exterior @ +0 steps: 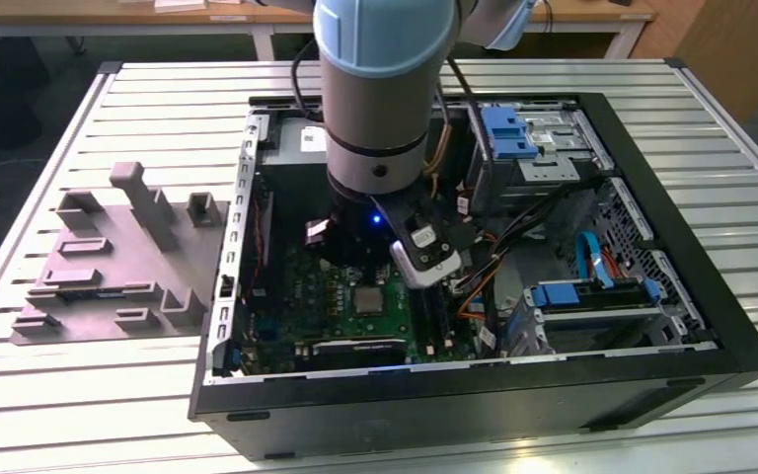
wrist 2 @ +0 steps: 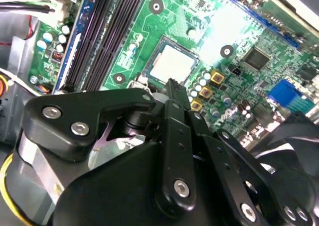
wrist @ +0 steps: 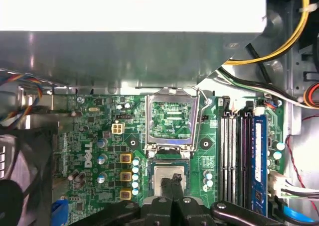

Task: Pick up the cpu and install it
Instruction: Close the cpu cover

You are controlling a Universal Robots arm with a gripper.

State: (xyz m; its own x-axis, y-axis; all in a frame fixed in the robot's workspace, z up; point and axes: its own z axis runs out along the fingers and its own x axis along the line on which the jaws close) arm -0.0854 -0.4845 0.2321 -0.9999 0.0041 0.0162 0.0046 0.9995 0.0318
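We're over the slatted bench [exterior: 721,148], inside the open computer case [exterior: 485,405], above the green motherboard [wrist: 99,136]. The socket lid [wrist: 148,121] stands raised. Just beside the lid, the cpu [wrist: 162,178] lies flat in the socket. The hand [wrist: 174,178] hangs over the cpu's edge, fingers drawn together, gripping nothing. Touching? We cannot tell. Our call: keep the chip level and square, with no sideways shove.

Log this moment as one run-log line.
gripper: shut, over cpu | cpu: lying in socket | socket lid: flipped open
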